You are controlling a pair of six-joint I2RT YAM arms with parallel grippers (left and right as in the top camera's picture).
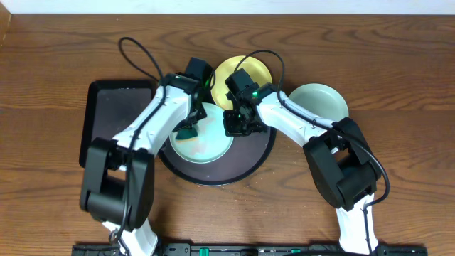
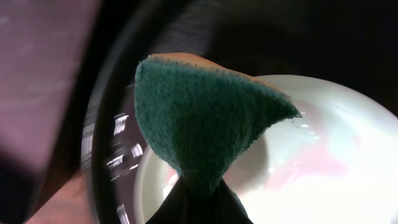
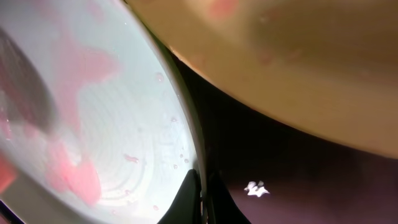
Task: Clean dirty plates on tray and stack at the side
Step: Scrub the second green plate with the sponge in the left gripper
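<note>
One mint plate [image 3: 124, 124], smeared pink.

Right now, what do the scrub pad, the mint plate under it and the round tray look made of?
scrub pad: dark green fibrous scouring fleece, fuzzy matte face, tan backing at the top edge; probably synthetic.
mint plate: smooth and glossy, wet highlights, pink smears; glazed ceramic or melamine, can't tell.
tray: black, semi-gloss rim with sharp reflections; likely plastic or coated metal.

Both arms are extended from the near side and angled inward toward the middle, wrists pitched downward. The left end effector [image 1: 189, 125] is closed on a green sponge [image 2: 199, 118]. The right end effector [image 1: 237, 122] is clamped on the rim of a mint plate [image 3: 106, 124].
</note>
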